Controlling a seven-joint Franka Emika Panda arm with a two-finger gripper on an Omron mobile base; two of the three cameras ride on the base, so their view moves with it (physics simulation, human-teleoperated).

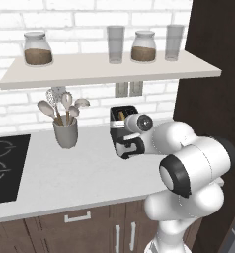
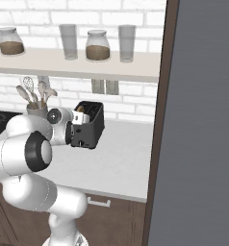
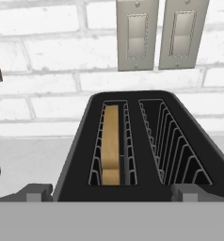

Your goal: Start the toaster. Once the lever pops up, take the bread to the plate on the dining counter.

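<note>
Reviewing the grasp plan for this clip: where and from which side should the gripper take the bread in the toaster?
Grip the bread by its exposed top edge, coming straight down from above. It stands on edge in the left slot of the toaster, as the hand view shows it, with slot walls and wire guides close on both faces, so the fingers should pinch across its thin faces.

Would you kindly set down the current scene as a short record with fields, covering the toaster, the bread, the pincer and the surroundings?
toaster: dark grey toaster stands on the white worktop by the brick wall, below two wall switches
bread: brown slice stands on edge in the left slot as the hand view shows it; other slot empty
pincer: pincer sits close at the toaster's front, fingertips spread to either side
neighbours: grey utensil cup with spoons to the left; black hob at the far left
shelf: shelf holds two jars and two glasses
</note>
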